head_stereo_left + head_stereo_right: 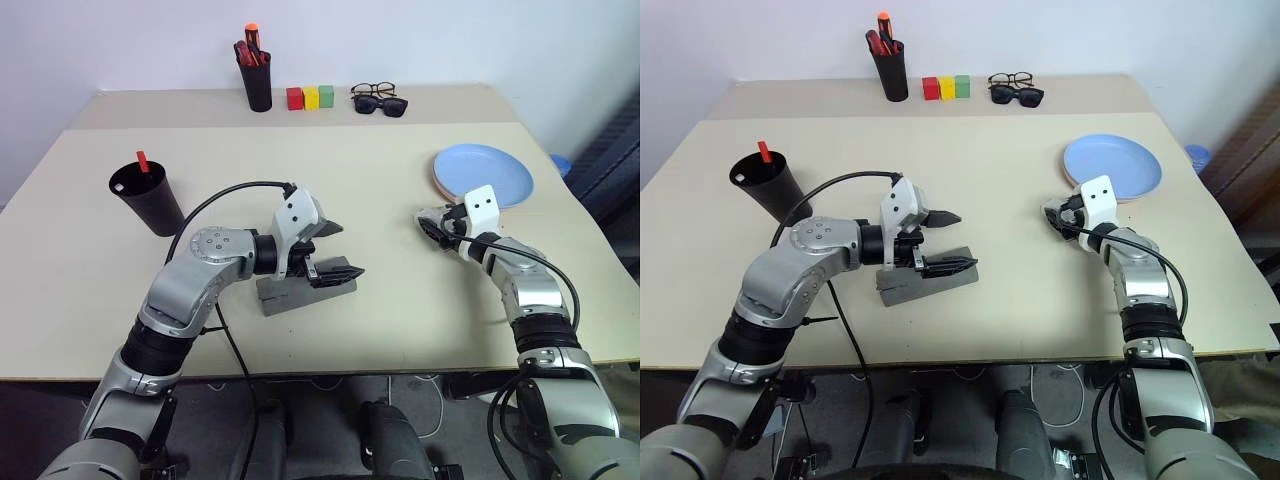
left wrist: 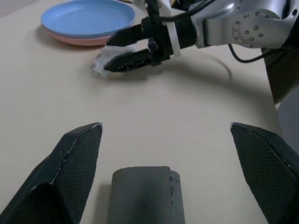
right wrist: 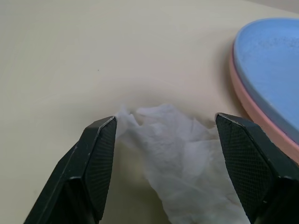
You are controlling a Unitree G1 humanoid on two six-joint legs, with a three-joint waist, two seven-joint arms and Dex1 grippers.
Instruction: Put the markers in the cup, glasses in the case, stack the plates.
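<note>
Presently the closed case point(image 1: 300, 289) lies lengthwise from eight to two o'clock, beneath the left gripper point(image 1: 336, 250), wide open and empty; the right gripper point(image 3: 163, 135) gapes around crumpled tissue point(image 3: 180, 163).

Table point(image 1: 400, 300); cup point(image 1: 150, 200), case point(image 1: 300, 292), plates point(image 1: 485, 172).

The cup point(image 1: 148, 198) stands far left, the case point(image 1: 300, 290) centre-front, the stacked plates point(image 1: 485, 175) right

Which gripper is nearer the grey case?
Left. The left gripper hangs right over the case; the right gripper is off to the side, by the stacked plates.
</note>
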